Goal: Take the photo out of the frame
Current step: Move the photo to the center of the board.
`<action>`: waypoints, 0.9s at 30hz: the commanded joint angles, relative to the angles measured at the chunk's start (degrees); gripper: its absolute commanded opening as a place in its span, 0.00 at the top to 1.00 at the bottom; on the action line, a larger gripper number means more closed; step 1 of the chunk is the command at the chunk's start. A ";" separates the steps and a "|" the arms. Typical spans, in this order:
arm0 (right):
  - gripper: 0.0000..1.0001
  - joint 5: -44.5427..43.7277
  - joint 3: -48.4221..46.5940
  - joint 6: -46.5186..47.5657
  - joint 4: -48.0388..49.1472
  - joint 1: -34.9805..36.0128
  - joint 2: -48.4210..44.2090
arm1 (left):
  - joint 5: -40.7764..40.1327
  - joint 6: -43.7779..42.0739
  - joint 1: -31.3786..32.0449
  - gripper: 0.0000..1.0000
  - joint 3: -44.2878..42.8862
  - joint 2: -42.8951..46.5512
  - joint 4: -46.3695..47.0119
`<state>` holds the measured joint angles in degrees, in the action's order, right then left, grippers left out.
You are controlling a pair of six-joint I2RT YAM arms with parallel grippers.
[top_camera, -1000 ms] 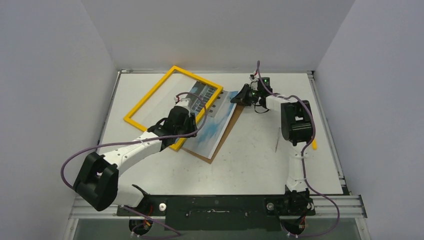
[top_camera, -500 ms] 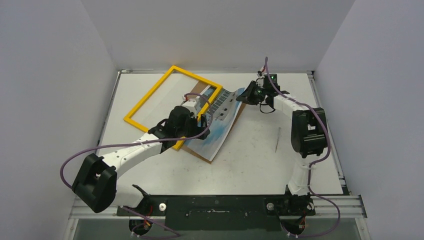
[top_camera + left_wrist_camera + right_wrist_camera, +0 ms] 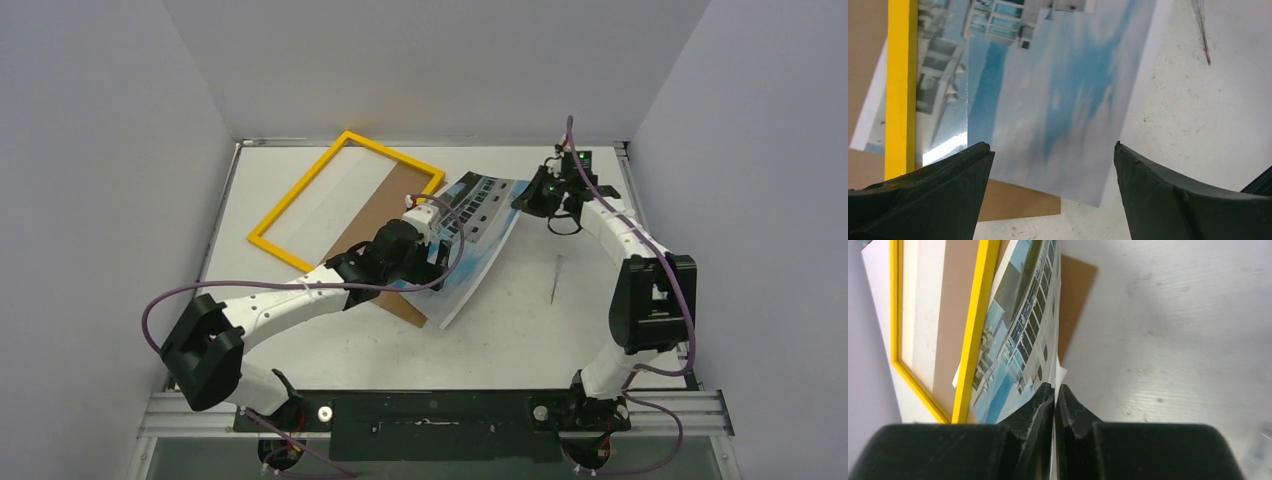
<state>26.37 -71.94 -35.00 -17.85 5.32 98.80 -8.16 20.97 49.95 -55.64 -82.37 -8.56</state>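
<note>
The right fingers [image 3: 1038, 405] are pressed together on the far right corner of the photo [image 3: 478, 235], pinching the thin print on edge so that this corner lifts clear of the surface [image 3: 560, 330] and the sheet bows between grip and frame [image 3: 297, 188]. That hold looks meant for drawing the print sideways toward the right edge of the surface, out from under the yellow border. The frame lies toward the far left corner of the surface, partly over a brown backing board [image 3: 375, 215] that juts out at its near right. Most of the photo lies to the right of the frame, over the board's right part and the bare surface beyond it, but both wrist views show a strip along its left side tucked beneath the frame's right rail, so the removal is, by my reading, not quite finished. The left fingers [image 3: 948, 175] are spread wide and grip nothing. They hang above the photo's near part, one over the print on the side toward the yellow rail, the other over the print's right edge, with the blue sky area lying in the gap beneath them.
</note>
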 commanded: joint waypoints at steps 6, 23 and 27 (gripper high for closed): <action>0.86 -15.94 -4.59 14.06 -23.00 -2.99 -9.96 | 1.34 2.92 -0.42 0.10 -1.62 -0.57 5.22; 0.40 -16.90 6.30 6.40 -21.73 3.17 -24.50 | 0.24 1.06 -5.42 0.10 13.90 8.39 19.18; 0.16 -15.66 17.09 -0.50 -12.69 5.09 -31.47 | 0.96 0.76 -6.20 0.12 13.35 6.60 18.44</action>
<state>6.04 -59.53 -28.03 -41.95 9.04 72.12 -7.27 22.96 44.62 -41.17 -75.96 6.44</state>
